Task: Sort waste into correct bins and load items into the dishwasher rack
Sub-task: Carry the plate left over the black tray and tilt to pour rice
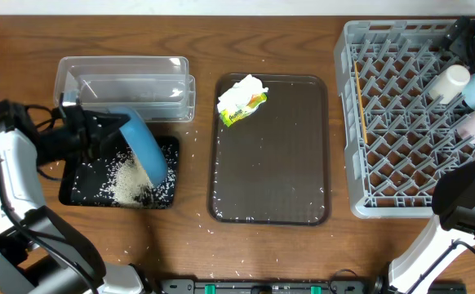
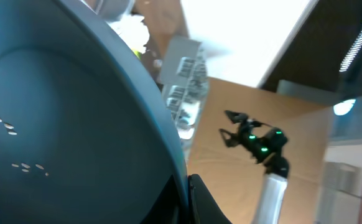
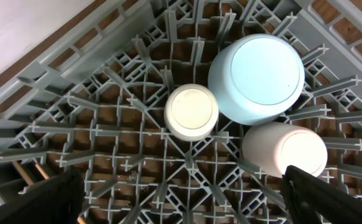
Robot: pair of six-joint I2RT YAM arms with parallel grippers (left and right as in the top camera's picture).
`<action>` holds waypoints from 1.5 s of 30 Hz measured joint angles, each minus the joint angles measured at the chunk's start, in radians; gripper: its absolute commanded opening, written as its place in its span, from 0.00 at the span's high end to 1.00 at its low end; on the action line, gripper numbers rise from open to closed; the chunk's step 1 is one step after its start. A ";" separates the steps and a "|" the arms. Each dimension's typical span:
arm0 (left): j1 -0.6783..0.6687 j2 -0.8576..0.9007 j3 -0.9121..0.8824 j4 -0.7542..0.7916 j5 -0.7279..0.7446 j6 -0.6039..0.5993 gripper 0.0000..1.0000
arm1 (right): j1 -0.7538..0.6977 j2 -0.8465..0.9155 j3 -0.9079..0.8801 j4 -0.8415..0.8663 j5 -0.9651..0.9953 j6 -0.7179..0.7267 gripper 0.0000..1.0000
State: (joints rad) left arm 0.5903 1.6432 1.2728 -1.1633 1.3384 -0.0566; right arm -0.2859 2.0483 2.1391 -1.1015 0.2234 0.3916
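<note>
My left gripper [image 1: 111, 126] is shut on the rim of the wide dark blue bowl [image 1: 144, 147] and holds it tipped on edge over the black tray [image 1: 74, 189], where a pile of rice [image 1: 127, 180] lies. In the left wrist view the bowl [image 2: 56, 124] fills the left half of the frame, with a few grains stuck inside and my finger [image 2: 188, 200] on its rim. My right gripper [image 3: 184, 199] is open and empty above the dishwasher rack [image 1: 401, 122], over the upturned white cup [image 3: 191, 112], pale blue bowl [image 3: 257, 78] and pink cup [image 3: 283, 152]. Chopsticks [image 1: 358, 106] lie along the rack's left side.
The clear tub [image 1: 123, 82] stands behind the black tray. The brown flat tray [image 1: 278, 163] in the middle carries a crumpled napkin [image 1: 241, 88] and the yellow-green wrapper [image 1: 244, 110] at its back left corner. Loose grains are scattered on the table near the trays.
</note>
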 measured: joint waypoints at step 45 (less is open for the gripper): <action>0.257 -0.003 -0.084 -0.113 0.200 0.202 0.94 | 0.000 0.000 0.000 0.000 0.000 0.000 0.01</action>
State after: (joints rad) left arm 0.8471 1.6398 1.1892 -1.2766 1.5387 0.1452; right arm -0.2859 2.0483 2.1391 -1.1019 0.2234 0.3916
